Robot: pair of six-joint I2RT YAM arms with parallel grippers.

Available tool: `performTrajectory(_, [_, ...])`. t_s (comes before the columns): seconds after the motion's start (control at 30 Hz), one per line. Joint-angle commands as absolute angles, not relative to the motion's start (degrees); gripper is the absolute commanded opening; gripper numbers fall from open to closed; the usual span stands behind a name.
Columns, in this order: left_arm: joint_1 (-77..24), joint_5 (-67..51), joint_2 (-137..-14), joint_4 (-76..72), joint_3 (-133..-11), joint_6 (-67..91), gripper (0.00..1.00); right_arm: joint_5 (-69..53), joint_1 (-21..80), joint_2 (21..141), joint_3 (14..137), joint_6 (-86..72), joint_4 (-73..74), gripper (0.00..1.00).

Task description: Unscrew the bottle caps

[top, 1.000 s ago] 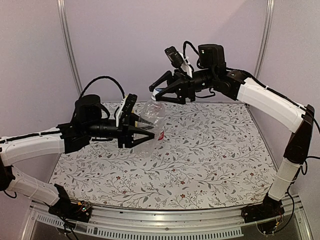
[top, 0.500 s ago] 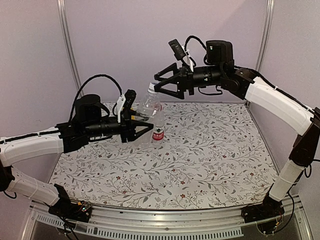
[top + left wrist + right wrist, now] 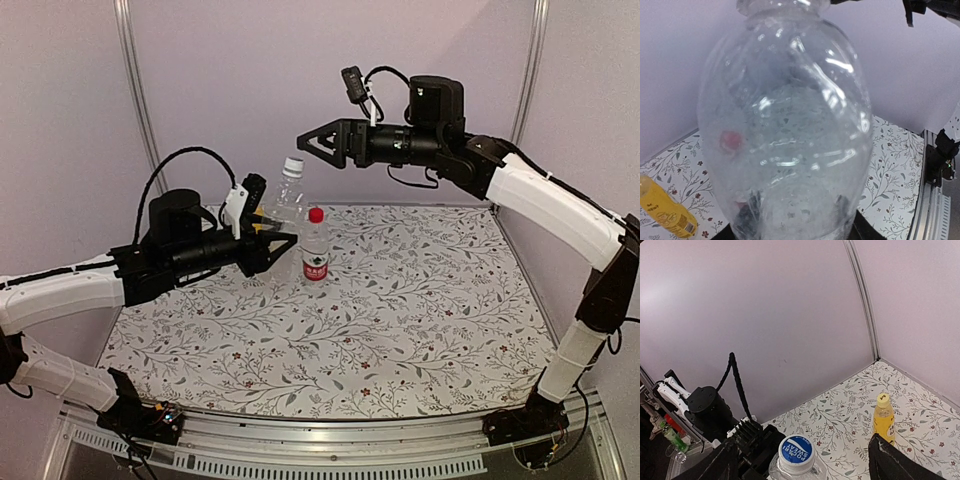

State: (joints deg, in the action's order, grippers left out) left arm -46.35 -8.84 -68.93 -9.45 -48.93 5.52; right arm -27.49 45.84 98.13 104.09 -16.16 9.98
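Observation:
My left gripper is shut on the body of the clear unlabelled bottle, holding it upright above the table. That bottle fills the left wrist view, and the dark fingers show through its base. Its blue-white cap sits on its neck. My right gripper is open, just above and to the right of that cap, touching nothing. The red-labelled bottle with its red cap stands on the mat beside the held bottle. The yellow bottle with its yellow cap stands at the back left.
A floral mat covers the table. Pale walls with metal corner posts close in the back and sides. A metal rail runs along the near edge by the arm bases.
The right gripper opened, let go of the blue-white cap and rose clear of it. The left arm swung the clear bottle upright and back, uncovering the red-labelled bottle.

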Motion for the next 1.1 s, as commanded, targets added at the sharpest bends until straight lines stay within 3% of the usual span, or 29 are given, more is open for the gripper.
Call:
performTrajectory(0.0, [-47.3, -5.8, -68.1, -8.8, -50.9, 4.0, 0.49, -25.3, 47.3, 100.7, 106.4, -19.2, 8.6, 0.86])
performTrajectory(0.6, [-48.5, -4.1, -68.4, -8.2, -51.1, 2.6, 0.48, -28.9, 48.8, 104.1, 107.8, -19.0, 9.2, 0.48])
performTrajectory(1.07, [-48.7, -3.4, -68.3, -7.8, -51.2, 2.5, 0.48, -30.1, 49.2, 104.4, 107.7, -18.8, 9.6, 0.37])
